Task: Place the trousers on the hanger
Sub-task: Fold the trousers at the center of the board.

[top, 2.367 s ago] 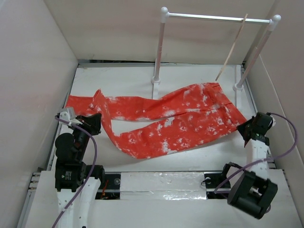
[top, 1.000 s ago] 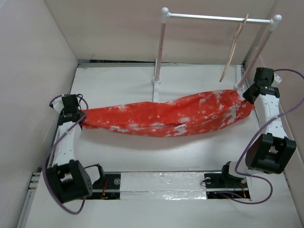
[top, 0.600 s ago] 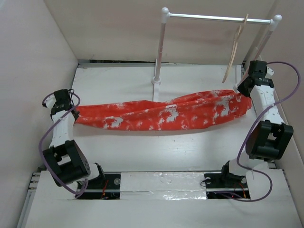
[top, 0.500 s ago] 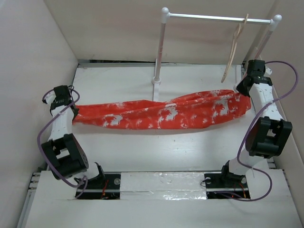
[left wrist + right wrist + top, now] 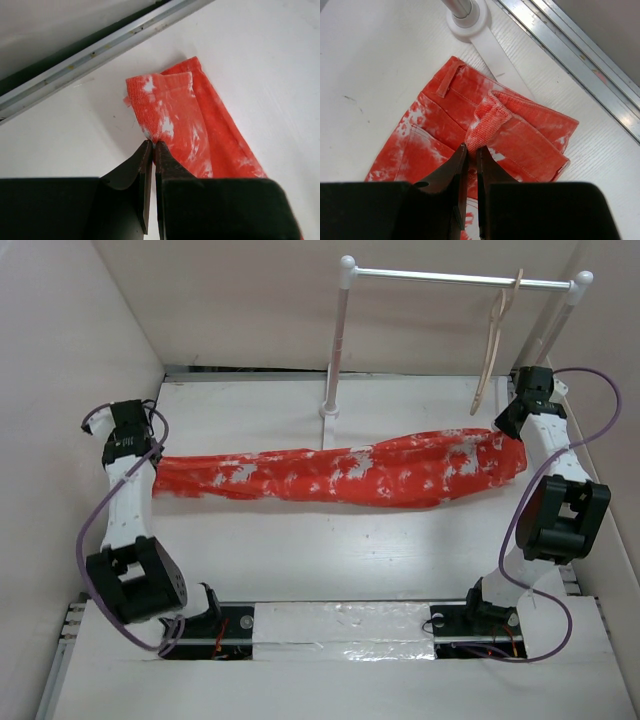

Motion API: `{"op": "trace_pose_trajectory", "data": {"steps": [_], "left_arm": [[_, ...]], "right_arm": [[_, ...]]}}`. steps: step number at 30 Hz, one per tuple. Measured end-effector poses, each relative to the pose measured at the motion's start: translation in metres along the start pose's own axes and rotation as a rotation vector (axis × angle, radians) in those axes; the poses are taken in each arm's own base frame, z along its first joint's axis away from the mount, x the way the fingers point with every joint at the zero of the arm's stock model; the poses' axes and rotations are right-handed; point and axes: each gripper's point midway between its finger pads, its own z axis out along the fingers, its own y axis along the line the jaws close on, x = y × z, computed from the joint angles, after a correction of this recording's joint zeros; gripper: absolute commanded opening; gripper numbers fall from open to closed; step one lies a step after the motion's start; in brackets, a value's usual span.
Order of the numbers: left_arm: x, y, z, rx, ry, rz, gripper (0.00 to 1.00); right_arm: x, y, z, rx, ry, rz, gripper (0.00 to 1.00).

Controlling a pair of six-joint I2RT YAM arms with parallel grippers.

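Observation:
The orange-red trousers (image 5: 340, 474) with white blotches hang stretched in a long band across the table between both arms. My left gripper (image 5: 152, 462) is shut on the leg cuffs (image 5: 165, 107) at the left end. At the right end my right gripper (image 5: 508, 430) is shut on a pinched fold of the waistband (image 5: 487, 117). The pale wooden hanger (image 5: 492, 335) hangs by its hook from the white rail, just above and behind the right gripper.
A white two-post rail stand (image 5: 450, 278) rises at the back, its right foot (image 5: 468, 16) close to the waistband. A metal rim (image 5: 95, 52) borders the table. Pale walls (image 5: 70, 390) close in on both sides.
Both arms picked the trousers up off the table and pulled them taut. Over the last second both grippers moved farther back.

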Motion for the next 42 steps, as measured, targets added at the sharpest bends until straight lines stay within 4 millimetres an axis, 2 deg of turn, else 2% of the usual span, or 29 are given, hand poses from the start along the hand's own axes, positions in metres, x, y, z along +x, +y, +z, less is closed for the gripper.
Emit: {"op": "trace_pose_trajectory", "data": {"steps": [3,8,12,15,25,32,38,42], "left_arm": [[-0.009,0.009,-0.031,0.040,-0.055,-0.028,0.00],[-0.010,0.047,-0.082,0.057,-0.127,-0.050,0.00],[-0.003,0.061,-0.089,0.033,-0.121,-0.019,0.00],[0.004,0.062,-0.077,0.011,-0.079,0.003,0.00],[0.045,0.044,0.002,-0.096,0.170,0.117,0.00],[0.039,0.018,0.031,-0.076,0.204,0.128,0.01],[0.026,-0.016,0.044,-0.037,0.190,0.143,0.00],[0.020,-0.029,0.051,-0.019,0.184,0.142,0.01]], "right_arm": [[0.001,-0.001,0.001,0.000,0.001,0.005,0.00],[0.001,0.000,0.002,-0.015,0.011,0.027,0.00],[0.003,0.003,0.001,-0.032,0.023,0.035,0.00],[0.004,0.005,0.001,-0.036,0.028,0.041,0.00],[0.011,0.007,0.020,-0.010,0.050,0.027,0.00],[0.008,0.015,0.031,-0.008,0.053,0.008,0.00],[-0.005,0.022,0.032,-0.014,0.023,0.003,0.00],[-0.005,0.026,0.039,-0.013,0.027,-0.002,0.00]]}}
